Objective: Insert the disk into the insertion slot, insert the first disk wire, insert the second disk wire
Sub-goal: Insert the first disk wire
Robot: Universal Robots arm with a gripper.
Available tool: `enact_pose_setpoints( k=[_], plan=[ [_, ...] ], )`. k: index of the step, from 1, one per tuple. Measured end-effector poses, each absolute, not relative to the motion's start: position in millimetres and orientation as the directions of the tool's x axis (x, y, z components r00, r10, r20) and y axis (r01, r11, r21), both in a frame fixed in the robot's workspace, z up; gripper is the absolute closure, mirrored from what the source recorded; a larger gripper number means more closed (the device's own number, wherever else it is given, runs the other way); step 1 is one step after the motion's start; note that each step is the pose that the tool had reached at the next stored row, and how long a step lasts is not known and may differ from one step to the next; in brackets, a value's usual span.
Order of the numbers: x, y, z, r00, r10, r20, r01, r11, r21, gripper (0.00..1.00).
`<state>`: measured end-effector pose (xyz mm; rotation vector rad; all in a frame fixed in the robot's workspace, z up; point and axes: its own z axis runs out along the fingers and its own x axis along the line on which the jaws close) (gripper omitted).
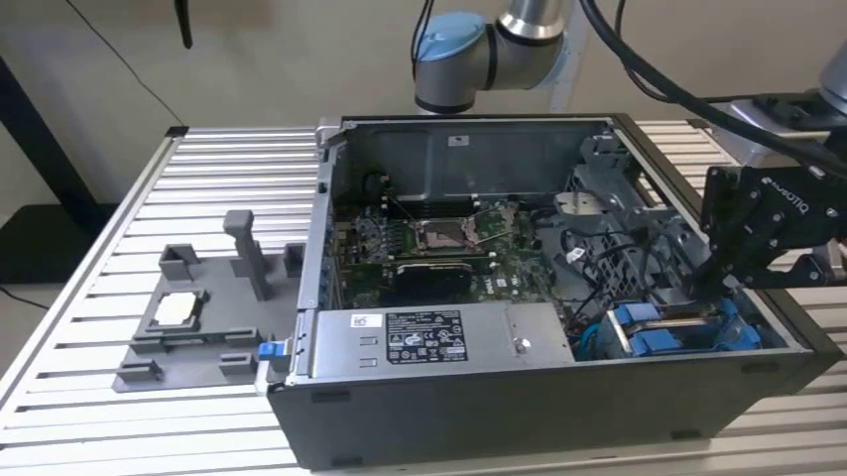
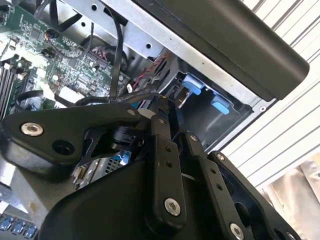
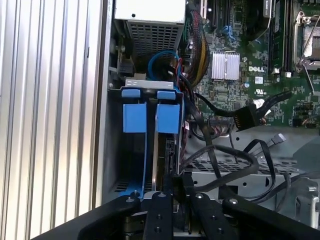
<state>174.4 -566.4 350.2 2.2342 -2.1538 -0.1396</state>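
Observation:
The insertion slot (image 1: 622, 342) is the grey drive bay with blue plastic parts in the near corner of the open computer case, on the exterior view's right. The disk (image 3: 161, 150) stands edge-on inside the insertion slot (image 3: 114, 150), with its blue frame tabs at the far end. My gripper (image 3: 176, 181) is at the disk's near end, jaws close together on a disk wire's black connector. In the exterior view the gripper (image 1: 719, 286) reaches down into the case just above the bay. A loose black connector (image 3: 245, 116) on a black wire lies beside the bay. A blue cable (image 3: 160, 57) loops behind it.
The silver power supply box (image 1: 423, 342) fills the case's near side beside the bay. The green motherboard (image 1: 437, 248) lies in the middle, crossed by black cables (image 3: 225, 160). A grey fixture (image 1: 198, 317) sits on the slatted table (image 1: 79, 397) at the exterior view's left.

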Motion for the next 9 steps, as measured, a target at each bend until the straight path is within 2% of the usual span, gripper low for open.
enact_pose_setpoints(
  k=[9],
  plan=[
    [174.5, -567.1, 343.7, 0.034, -0.999, -0.040, -0.995, -0.037, 0.088, 0.81]
  ],
)
